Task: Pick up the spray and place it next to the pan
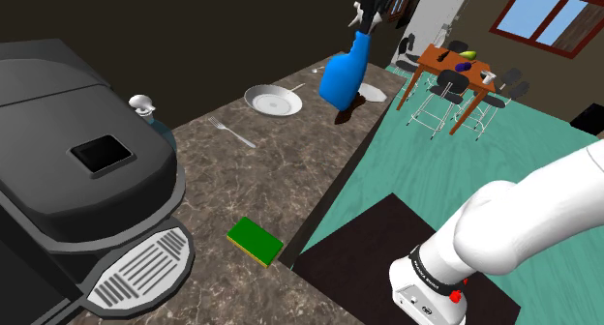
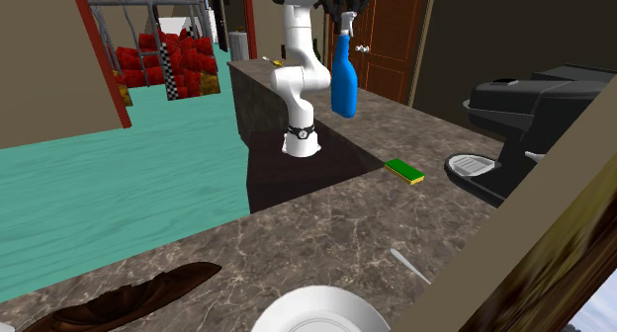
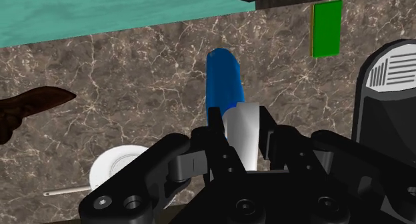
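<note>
A blue spray bottle with a pale trigger head hangs in the air above the brown marble counter, held by its top. My black gripper is shut on that head, and the bottle's body points down toward the counter. From across the counter, the second exterior view has the bottle under the gripper, well above the surface. Along the gripper, the blue body runs away from the fingers. The pale round pan lies on the counter, beside and below the bottle.
A fork lies near the pan. A green sponge rests by the counter's edge. A big black coffee machine takes up the shoulder view's left. A dark wooden dish sits near the pan. Teal floor lies beyond the edge.
</note>
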`<action>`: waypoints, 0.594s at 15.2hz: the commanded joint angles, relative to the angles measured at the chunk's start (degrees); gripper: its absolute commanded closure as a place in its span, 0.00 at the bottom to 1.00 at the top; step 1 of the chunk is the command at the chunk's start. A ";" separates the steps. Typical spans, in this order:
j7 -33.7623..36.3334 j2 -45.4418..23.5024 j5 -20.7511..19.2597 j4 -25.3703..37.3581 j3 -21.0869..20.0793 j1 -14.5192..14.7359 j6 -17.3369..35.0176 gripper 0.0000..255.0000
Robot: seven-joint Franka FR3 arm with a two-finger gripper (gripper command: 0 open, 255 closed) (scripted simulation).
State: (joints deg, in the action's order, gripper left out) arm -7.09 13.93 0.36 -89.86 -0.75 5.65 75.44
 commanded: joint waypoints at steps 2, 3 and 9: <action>-2.95 -2.15 -0.44 -0.43 1.83 -1.04 2.59 1.00; -3.99 -2.91 -0.55 -0.63 2.46 -1.44 3.55 1.00; -10.03 -8.69 -0.76 -0.17 6.05 -3.88 8.87 1.00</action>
State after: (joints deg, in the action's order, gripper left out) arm -16.00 6.64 -0.42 -90.56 4.66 2.23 83.36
